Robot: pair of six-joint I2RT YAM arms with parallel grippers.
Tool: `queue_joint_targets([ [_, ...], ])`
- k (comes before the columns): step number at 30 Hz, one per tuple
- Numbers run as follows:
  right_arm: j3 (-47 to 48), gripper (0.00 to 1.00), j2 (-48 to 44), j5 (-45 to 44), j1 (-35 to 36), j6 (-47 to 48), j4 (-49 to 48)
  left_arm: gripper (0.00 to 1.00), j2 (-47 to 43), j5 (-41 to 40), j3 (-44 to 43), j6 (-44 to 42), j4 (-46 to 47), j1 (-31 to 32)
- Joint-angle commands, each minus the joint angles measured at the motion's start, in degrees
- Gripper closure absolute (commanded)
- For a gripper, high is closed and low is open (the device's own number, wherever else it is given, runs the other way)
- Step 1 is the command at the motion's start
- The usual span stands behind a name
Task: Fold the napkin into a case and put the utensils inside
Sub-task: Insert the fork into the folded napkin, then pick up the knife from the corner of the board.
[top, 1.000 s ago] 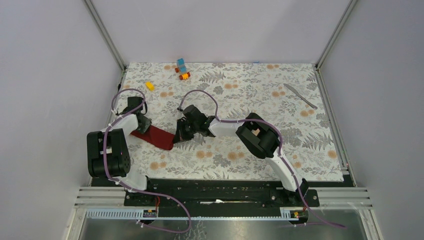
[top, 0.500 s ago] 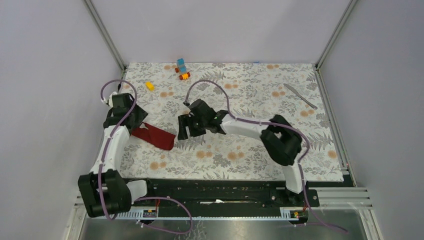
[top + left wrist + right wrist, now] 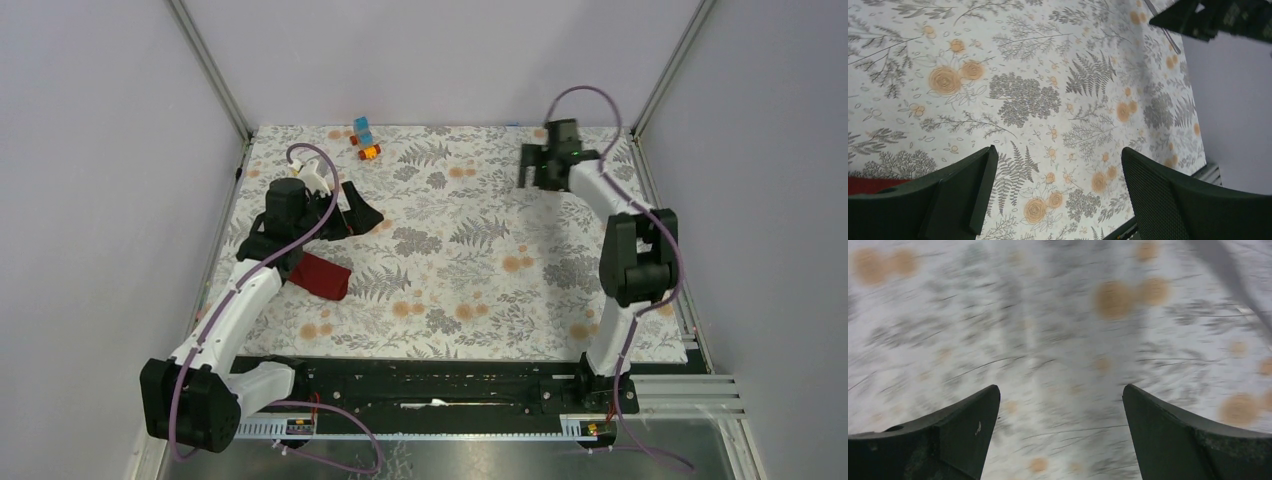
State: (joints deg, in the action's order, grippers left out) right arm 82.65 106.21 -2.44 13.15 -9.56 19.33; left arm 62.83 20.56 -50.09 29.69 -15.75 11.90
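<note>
left gripper (image 3: 1058, 152) let go, jaws wide, folded dark red cloth napkin (image 3: 318, 276) behind it | right gripper (image 3: 1060, 390) wide, empty, now beside slim silver metal knife (image 3: 1163, 29) | utensils likely next

Pale lilac walls (image 3: 430, 60) around a floral-patterned tabletop (image 3: 470, 290), seemingly cloth-covered.

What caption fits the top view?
Red napkin lies folded by the left arm; right arm reaches far, jaws open.
</note>
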Motion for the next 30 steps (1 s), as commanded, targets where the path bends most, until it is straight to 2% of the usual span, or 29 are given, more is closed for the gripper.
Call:
queue_joint_targets([
  [1, 12.12, 0.0, 9.02, -3.25, -11.9, 8.27, 9.1, 0.01, -1.92, 8.9, -2.01, -6.33, 4.79, -0.21],
  [4, 20.91, 0.0, 15.84, -3.46, -18.78, 11.01, 12.38, 0.01, -2.17, 12.21, -1.18, -5.2, 5.41, -0.22],
  [9, 32.36, 0.0, 24.9, 1.66, -25.95, 11.95, 15.98, 0.01, 0.46, 21.35, 4.06, 5.61, 14.17, 0.58],
  [13, 39.71, 0.01, 31.06, 3.64, -26.99, 13.17, 18.26, 0.01, 3.28, 21.0, 2.52, 4.6, 12.29, 4.92],
  [17, 41.83, 0.04, 34.77, 4.37, -27.03, 13.44, 19.76, 0.02, 4.43, 22.3, 1.68, 5.11, 12.55, 6.02],
  [23, 38.27, 0.2, 34.72, 6.75, -26.96, 11.08, 22.99, 0.07, 4.8, 24.76, 0.65, 6.52, 13.76, 6.03],
  [28, 27.0, 0.43, 27.99, 6.62, -25.57, 8.23, 21.49, 0.08, 3.86, 24.07, 0.86, 8.01, 14.45, 6.03],
  [30, 22.56, 0.54, 26.0, 3.7, -24.34, 7.43, 20.68, 0.08, 3.19, 23.56, 0.78, 8.58, 14.18, 6.0],
])
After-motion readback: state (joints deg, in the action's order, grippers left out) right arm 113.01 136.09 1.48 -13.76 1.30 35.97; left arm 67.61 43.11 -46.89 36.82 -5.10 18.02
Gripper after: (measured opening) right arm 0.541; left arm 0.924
